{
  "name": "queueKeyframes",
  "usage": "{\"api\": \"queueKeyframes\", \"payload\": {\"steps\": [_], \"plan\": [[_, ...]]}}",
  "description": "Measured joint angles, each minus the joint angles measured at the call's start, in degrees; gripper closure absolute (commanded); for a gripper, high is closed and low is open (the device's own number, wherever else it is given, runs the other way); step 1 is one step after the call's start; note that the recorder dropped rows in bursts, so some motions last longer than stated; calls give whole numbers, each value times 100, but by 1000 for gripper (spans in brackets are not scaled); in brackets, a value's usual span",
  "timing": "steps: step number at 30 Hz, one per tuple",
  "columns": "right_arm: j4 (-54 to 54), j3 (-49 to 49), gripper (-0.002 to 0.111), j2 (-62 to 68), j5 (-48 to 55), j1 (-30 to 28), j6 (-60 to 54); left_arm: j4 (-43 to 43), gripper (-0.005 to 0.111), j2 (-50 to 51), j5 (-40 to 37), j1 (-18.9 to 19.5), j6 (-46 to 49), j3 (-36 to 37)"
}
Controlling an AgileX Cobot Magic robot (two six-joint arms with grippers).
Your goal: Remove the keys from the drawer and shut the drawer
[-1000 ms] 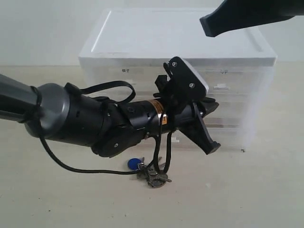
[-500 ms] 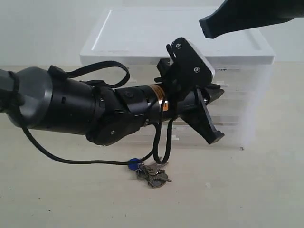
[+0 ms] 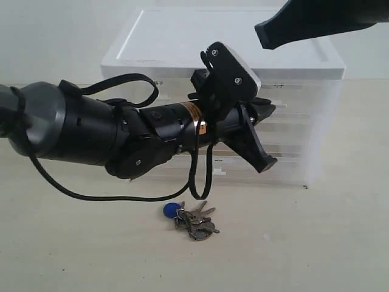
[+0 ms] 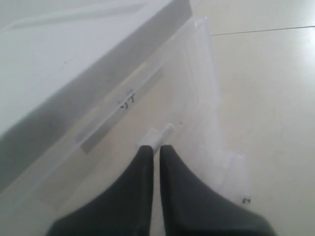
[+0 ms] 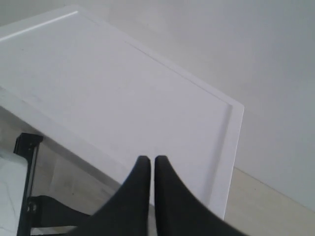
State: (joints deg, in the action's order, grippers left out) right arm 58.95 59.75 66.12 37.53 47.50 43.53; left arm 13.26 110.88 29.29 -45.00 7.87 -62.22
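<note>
Left gripper (image 4: 154, 149) by drawer (image 4: 170, 105); keys (image 3: 193, 220) on pale tabletop (image 3: 316, 243).

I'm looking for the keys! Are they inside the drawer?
No, the keys lie out on the table, in front of the drawer cabinet.

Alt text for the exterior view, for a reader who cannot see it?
A bunch of keys lies on the table before a translucent drawer unit. The left gripper points at its front; the right gripper hangs above it.
</note>
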Motion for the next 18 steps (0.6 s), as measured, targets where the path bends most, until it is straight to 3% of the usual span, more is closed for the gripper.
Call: {"api": "queueKeyframes", "payload": {"steps": [11,18], "plan": [[-43,0,108,0,0,0,0,204,102,-481,84,-82,64,480],[-69,0,108,0,11,0,0,-1326,102,-94,537,-82,1798,325]]}}
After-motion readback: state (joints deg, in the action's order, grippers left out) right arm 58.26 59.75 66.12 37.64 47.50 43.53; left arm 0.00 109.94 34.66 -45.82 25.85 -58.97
